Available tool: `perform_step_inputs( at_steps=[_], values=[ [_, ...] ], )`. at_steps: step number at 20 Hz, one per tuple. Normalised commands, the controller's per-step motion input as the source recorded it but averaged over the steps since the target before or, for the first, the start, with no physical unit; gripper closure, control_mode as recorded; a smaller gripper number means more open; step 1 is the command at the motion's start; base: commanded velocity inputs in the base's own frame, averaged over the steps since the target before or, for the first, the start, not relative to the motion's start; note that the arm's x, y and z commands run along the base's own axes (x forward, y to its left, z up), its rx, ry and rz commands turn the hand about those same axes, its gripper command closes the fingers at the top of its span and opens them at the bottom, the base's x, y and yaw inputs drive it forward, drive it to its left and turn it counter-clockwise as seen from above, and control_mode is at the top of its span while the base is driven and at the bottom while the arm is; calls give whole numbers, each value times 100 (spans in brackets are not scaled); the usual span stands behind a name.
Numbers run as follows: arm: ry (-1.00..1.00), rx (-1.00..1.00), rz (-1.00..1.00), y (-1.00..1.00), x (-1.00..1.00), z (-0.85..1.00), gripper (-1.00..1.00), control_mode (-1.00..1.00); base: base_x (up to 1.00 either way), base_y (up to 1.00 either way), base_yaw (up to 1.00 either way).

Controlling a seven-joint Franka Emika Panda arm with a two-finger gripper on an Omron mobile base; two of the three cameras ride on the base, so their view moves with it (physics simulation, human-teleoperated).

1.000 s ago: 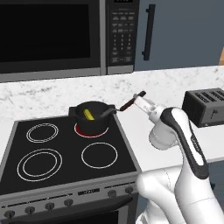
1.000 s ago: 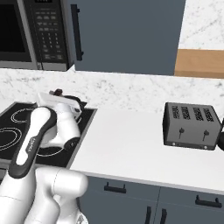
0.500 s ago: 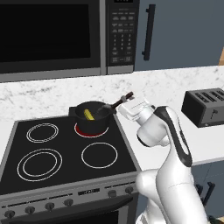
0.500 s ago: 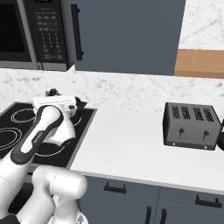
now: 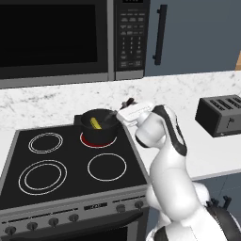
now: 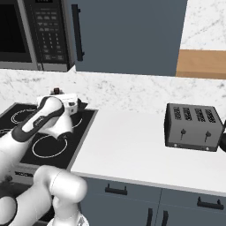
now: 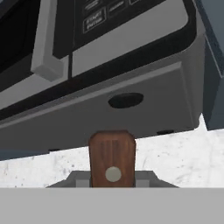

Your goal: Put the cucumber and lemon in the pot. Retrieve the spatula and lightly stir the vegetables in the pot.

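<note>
Gripping the spatula (image 7: 112,159) by its reddish-brown handle, the pincer (image 5: 128,111) was shut on it at the 3 o'clock rim of the pot (image 5: 98,126), which sat on the red-ringed back burner of the stove (image 5: 70,164). In the hand view the handle's butt end rose between the two tips, with the microwave (image 7: 109,65) looming behind it. The grey head could not be made out; it seemed to reach down into the pot. The cucumber (image 5: 96,124) lay inside as a yellow-green streak against the dark interior; the lemon could not be picked out there.

The spatula looked stiff and light, wood with a thin flat blade, so a hold well up the handle should give reach without the fingers crowding the rim. The pot looked light enough to slide on the smooth glass if the blade pushed hard against its wall; the vegetables were small and would probably roll.

Around it, the toaster (image 5: 221,114) stood well apart on the desk (image 6: 132,145) at 3 o'clock, out of the way. The microwave hung above, at 12 o'clock, limiting how high the handle could swing.
</note>
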Motion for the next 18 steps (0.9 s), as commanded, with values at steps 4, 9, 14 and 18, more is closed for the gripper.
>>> perform_step_inputs(
  at_steps=[4, 9, 14, 18],
  values=[
    [15, -8, -12, 29, 28, -33, 100, -100, 0, 0, 0],
    [27, 0, -13, 28, 29, -13, 100, -100, 0, 0, 0],
    [28, 0, -13, 22, 27, 0, 100, -100, 0, 0, 0],
    [10, 0, -9, 23, 26, 0, 100, -100, 0, 0, 0]
  ],
)
